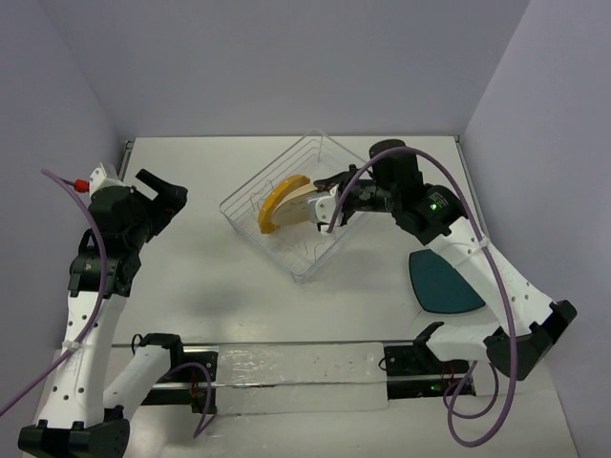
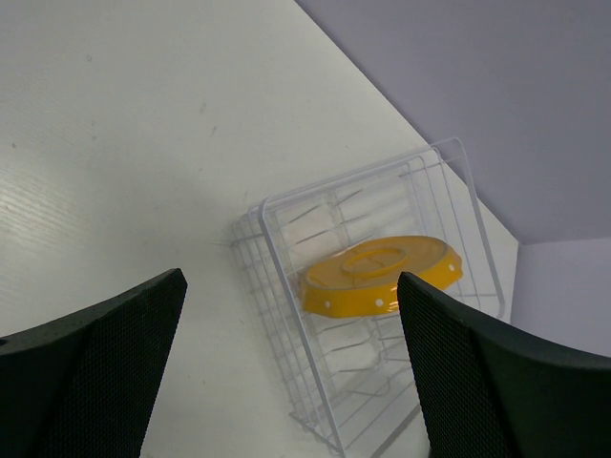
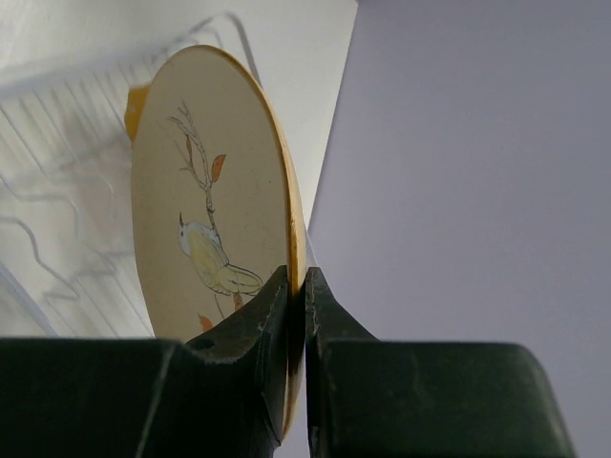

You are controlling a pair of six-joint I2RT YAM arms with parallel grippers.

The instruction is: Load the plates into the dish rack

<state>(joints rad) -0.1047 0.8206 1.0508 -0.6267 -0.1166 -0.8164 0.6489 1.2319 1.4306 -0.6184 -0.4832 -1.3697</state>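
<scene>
Beige plate (image 3: 205, 191) tight in right gripper (image 3: 297, 286)

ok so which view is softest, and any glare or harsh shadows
Right wrist: the beige plate is sharp, the dish rack wires behind it pale and blurred. Left wrist: the orange plate and rack are crisp, the left fingers dark but their mesh texture shows. Top external: even light, soft shadows, no harsh glare.

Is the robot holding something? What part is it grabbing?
The right end effector pinches the beige bird plate by its rim. The left end effector holds nothing.
</scene>
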